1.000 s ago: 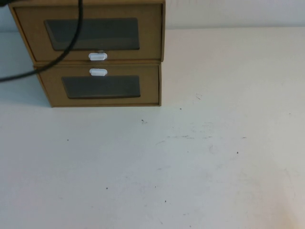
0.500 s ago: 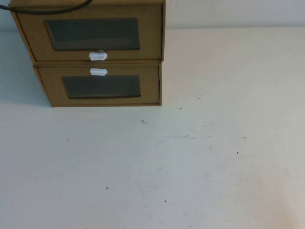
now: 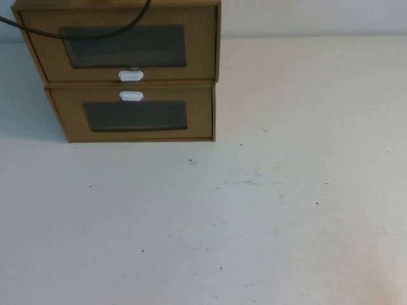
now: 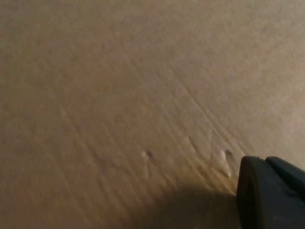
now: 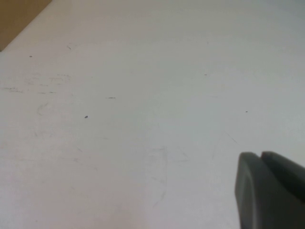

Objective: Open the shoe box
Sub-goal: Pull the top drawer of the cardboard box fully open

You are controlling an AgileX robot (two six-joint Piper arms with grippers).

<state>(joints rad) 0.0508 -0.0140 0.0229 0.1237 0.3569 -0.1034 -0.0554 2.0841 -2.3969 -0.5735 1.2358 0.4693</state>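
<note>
Two brown shoe boxes are stacked at the table's far left in the high view: the upper box (image 3: 200,44) and the lower box (image 3: 200,114). Each has a dark window and a white handle, upper handle (image 3: 130,75) and lower handle (image 3: 131,96); both fronts are closed. Neither arm appears in the high view. My left gripper (image 4: 264,160) is shut and empty, very close over a brown cardboard surface (image 4: 119,95). My right gripper (image 5: 260,155) is shut and empty above the bare white table (image 5: 143,95).
A black cable (image 3: 95,35) loops across the upper box's window. The white table (image 3: 286,210) stretches in front of and to the right of the boxes. A brown box corner (image 5: 16,14) shows at the edge of the right wrist view.
The black cable has swung upward across the upper box, from hanging over both fronts to a loop near its top. The boxes have not moved.
</note>
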